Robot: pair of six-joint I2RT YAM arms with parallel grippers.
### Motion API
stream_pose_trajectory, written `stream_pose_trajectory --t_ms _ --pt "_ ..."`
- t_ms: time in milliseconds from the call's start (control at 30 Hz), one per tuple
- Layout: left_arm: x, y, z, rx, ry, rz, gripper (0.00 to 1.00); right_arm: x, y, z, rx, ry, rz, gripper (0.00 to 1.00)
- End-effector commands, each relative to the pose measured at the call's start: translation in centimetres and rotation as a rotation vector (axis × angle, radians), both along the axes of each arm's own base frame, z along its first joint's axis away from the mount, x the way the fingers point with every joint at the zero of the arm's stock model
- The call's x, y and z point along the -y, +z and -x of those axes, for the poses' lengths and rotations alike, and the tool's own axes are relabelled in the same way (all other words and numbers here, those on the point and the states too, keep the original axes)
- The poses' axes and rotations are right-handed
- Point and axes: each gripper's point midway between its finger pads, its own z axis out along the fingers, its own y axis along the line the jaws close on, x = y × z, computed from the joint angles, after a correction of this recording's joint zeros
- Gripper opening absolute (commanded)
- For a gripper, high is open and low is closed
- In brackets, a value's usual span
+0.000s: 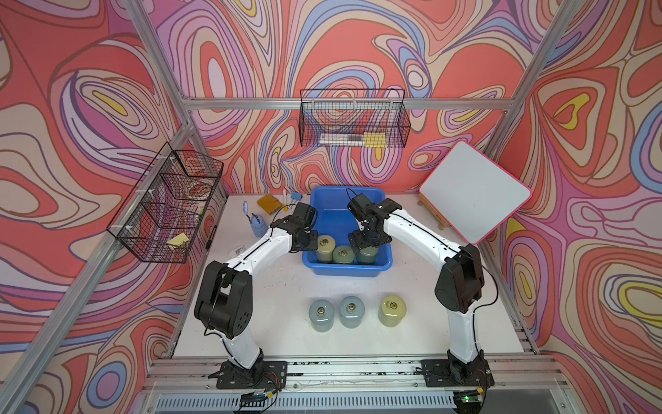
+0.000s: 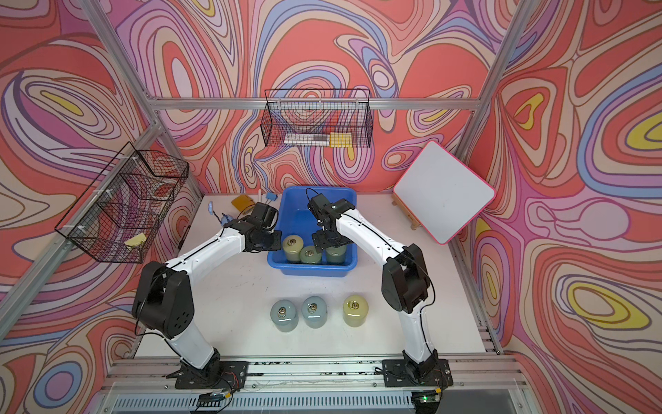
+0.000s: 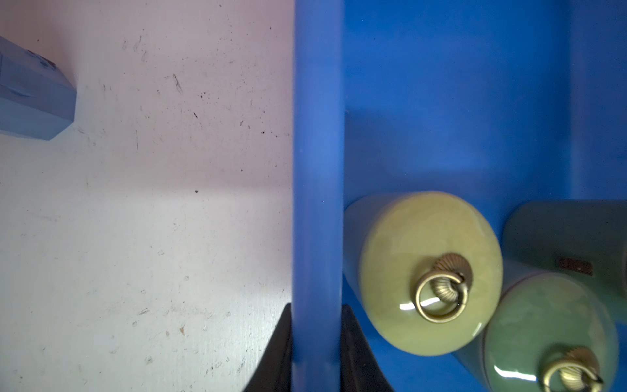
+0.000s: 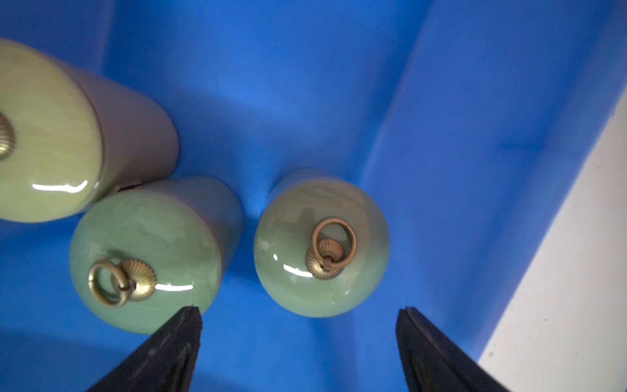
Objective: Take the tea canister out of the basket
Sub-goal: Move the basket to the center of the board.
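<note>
**A:** Swirled pink walls ring a scuffed white table (image 1: 276, 286). What are the pincers doing?

**B:** The left pincer (image 3: 317, 314) is pinching the blue basket (image 3: 317, 135) by its rim, one finger inside and one outside. The right pincer (image 4: 299, 309) is spread wide, hanging above a green tea canister (image 4: 322, 251).

**A:** Where is that canister?

**B:** Upright inside the basket, in its lower right corner, mid-frame in both top views. A second green canister (image 4: 146, 251) stands just beside it, and a yellow-green canister (image 3: 429, 271) stands by the pinched wall.

**A:** And beyond the basket?

**B:** Lower centre of the frame, three stand in a row on the table: a grey-blue canister (image 1: 321, 313), its twin (image 1: 351, 310) and a yellow canister (image 1: 392, 309).
</note>
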Motion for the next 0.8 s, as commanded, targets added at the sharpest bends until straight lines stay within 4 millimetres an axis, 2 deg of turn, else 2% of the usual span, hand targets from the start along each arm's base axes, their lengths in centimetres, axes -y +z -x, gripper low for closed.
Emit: stream_pose_trajectory --t_ms 0,400,767 --pt "-0.8 -0.7 -2.0 0.024 0.056 0.001 0.02 0.7 -0.5 -1.1 -0.016 -0.041 0.0 0.92" --pt "-0.6 -0.9 -3.9 0.024 0.053 0.02 0.01 1.8 -2.5 -4.0 -0.048 -0.123 -0.019 0.92" --pt "-0.5 -0.3 -3.7 0.033 0.042 0.036 0.02 1.4 -4.0 -5.3 -0.064 -0.167 -0.006 0.92"
